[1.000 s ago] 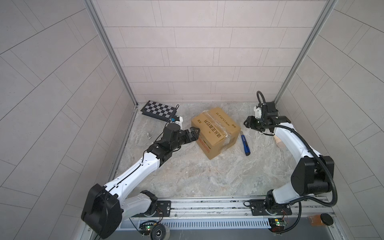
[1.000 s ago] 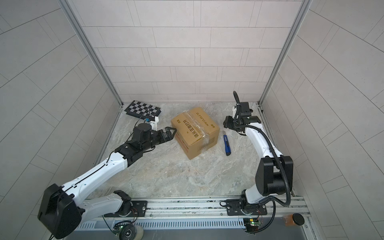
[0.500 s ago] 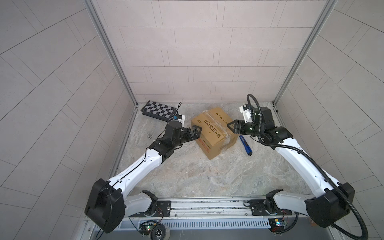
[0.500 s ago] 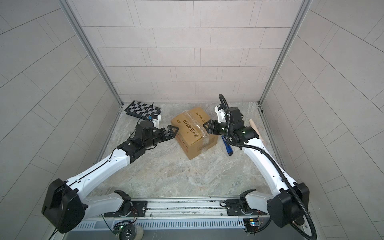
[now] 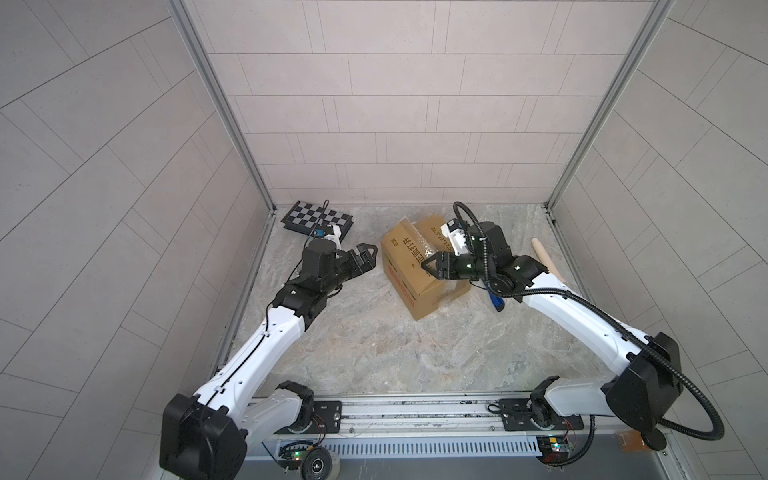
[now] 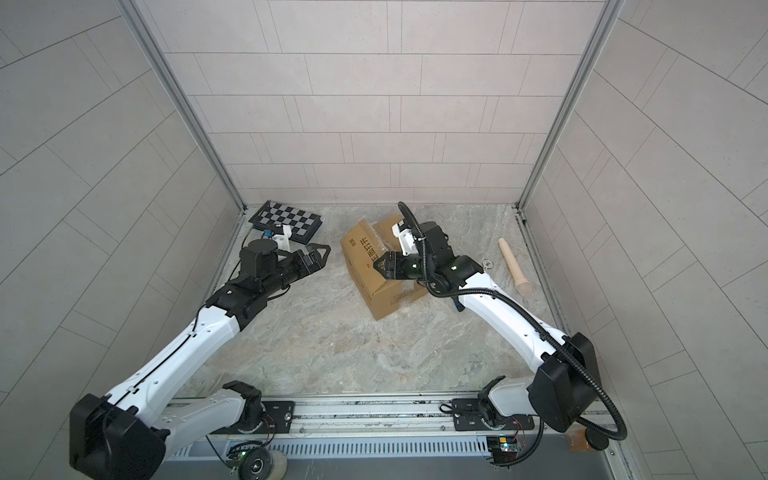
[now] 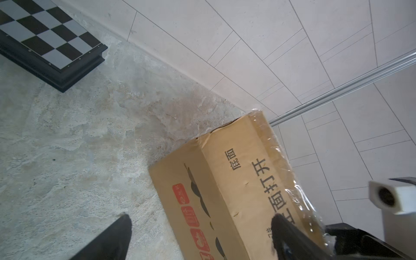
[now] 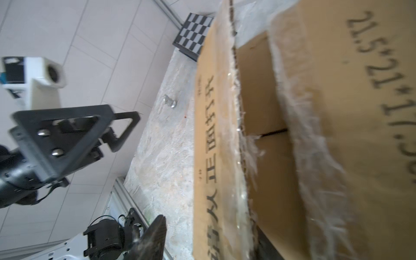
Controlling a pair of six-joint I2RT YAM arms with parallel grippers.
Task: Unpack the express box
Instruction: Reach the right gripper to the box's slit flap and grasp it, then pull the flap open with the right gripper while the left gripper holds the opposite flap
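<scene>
The express box (image 5: 405,253) sits on the marble-patterned floor (image 5: 374,345), toward 12 o'clock from the floor's middle and turned corner-on. Its top seam is slit, the flaps are slightly parted, and torn clear tape frays along the edges. The right gripper (image 5: 427,268) reaches in from 3 o'clock over the box top, jaws partly spread and pinching nothing. In the right wrist view one fingertip (image 8: 155,234) hangs outside the printed flap, apart from it; the other shows in the slit, on the flap's inner side. The left gripper (image 5: 372,257) hovers at 9 o'clock of the box, just beside it with a gap, jaws spread wide and empty. A chequered board (image 5: 318,216) lies at 10 o'clock in the back corner. A pale wooden stick (image 5: 544,259) lies at 3 o'clock near the wall. A blue tool (image 5: 496,303) lies at 4 o'clock of the box, under the right arm.
</scene>
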